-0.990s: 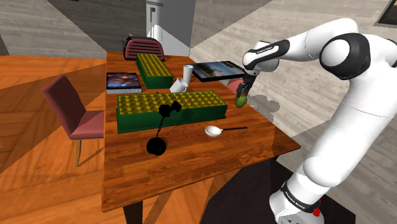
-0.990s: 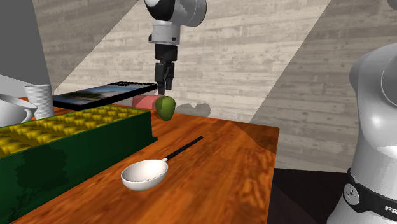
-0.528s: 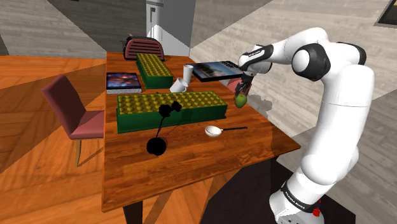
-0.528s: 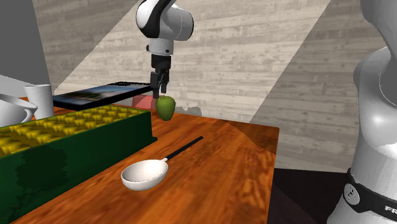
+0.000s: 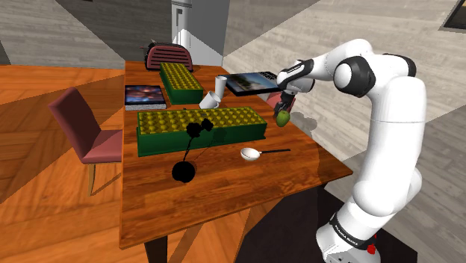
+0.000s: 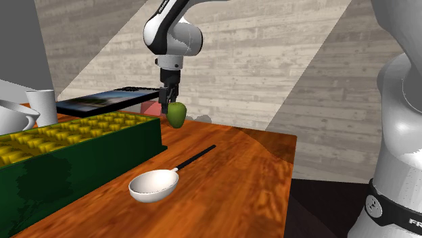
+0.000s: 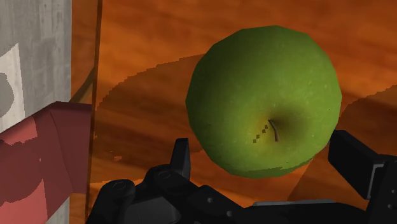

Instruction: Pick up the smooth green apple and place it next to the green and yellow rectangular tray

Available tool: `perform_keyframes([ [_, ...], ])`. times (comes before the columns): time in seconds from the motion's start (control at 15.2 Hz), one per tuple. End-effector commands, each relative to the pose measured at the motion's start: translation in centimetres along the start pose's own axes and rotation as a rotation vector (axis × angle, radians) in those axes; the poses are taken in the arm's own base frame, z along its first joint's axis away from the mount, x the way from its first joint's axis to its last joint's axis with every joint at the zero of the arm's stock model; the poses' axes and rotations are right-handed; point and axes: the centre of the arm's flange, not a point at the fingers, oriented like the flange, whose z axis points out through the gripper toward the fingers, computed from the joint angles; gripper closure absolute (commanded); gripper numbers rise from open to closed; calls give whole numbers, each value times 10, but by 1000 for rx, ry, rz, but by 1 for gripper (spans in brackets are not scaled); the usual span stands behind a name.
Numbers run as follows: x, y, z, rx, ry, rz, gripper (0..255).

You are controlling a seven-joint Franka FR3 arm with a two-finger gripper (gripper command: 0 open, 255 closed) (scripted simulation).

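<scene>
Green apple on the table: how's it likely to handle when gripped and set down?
The apple looks round and smooth, so it may slip or twist in the hand unless gripped across its widest part. Sitting free on the flat table, it would probably roll if nudged. It looks solid, so likely rigid.

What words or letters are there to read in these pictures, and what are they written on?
"FR": white letters on the arm's dark base band, cut off at the second exterior view's right edge.
Shoulder view, same band: lettering too small to read.
The book cover: a picture, no readable words.
The green apple: no label.
</scene>
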Motion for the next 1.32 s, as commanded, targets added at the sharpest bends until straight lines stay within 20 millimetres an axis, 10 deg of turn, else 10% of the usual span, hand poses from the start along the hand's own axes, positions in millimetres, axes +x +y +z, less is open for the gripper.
perform_keyframes([
  [0.0, 0, 0, 5, 0, 0, 0, 0],
  [0.46, 0, 0, 5, 0, 0, 0, 0],
  [0.53, 0, 0, 5, 0, 0, 0, 255],
  [1.25, 2, 1, -6, 0, 0, 0, 255],
])
